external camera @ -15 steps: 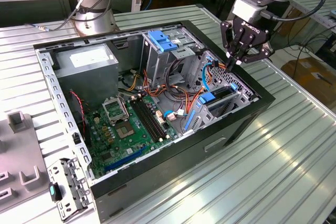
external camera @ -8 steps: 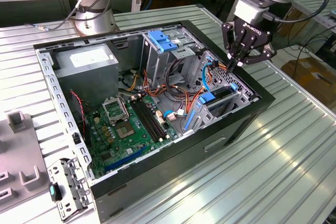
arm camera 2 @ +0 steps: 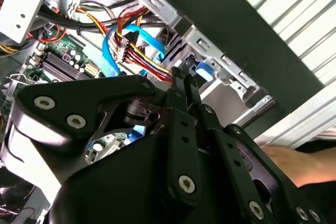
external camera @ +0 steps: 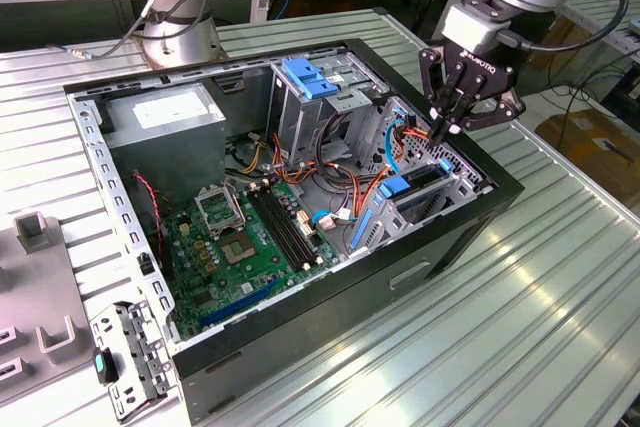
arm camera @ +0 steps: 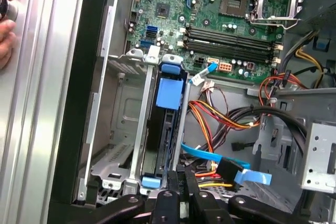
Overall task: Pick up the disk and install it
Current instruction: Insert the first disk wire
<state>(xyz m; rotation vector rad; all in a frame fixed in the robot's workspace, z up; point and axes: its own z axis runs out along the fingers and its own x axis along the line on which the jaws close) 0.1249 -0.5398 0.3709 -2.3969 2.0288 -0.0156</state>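
Fingers of the gripper (external camera: 447, 129) look nearly closed to us, tips gripping something thin between them, poised over the drive bay (external camera: 432, 190) at the exterior view's right end of the open computer case (external camera: 330, 317). Going left to right in that view, we see the grey power supply (external camera: 168, 112), the green motherboard (external camera: 240, 247), the metal cage topped by a blue latch (external camera: 307, 78), then the bay. The disk (arm camera: 167, 129) sits edge-on in that bay in the first wrist view, its blue rail tab (arm camera: 170, 93) facing us, and the fingertips (arm camera: 181, 179) hover just beside its near end; whether they touch it we cannot tell. The disk's label is hidden. In the second wrist view the gripper's black body (arm camera 2: 173, 171) covers most of the bay, and a hand (arm camera 2: 299, 162) is cut off at the edge
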